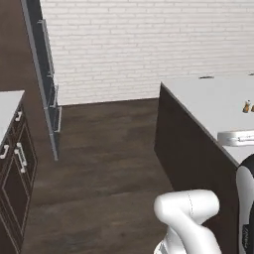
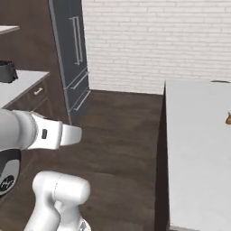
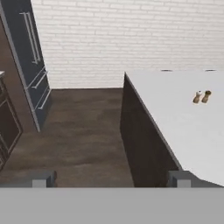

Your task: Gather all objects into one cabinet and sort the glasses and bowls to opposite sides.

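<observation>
The cabinet, the glasses and the bowls are out of view, as are any other objects of the task. In the hand view my gripper is open, its two dark fingertips far apart with nothing between them. It looks out over dark wood floor toward a white brick wall. My white arm reaches in from the left of the right base view.
A dark island with a pale grey top fills the right side and carries two small shakers. A tall dark grey fridge stands at the left. Low dark drawer units and a black toaster lie further left.
</observation>
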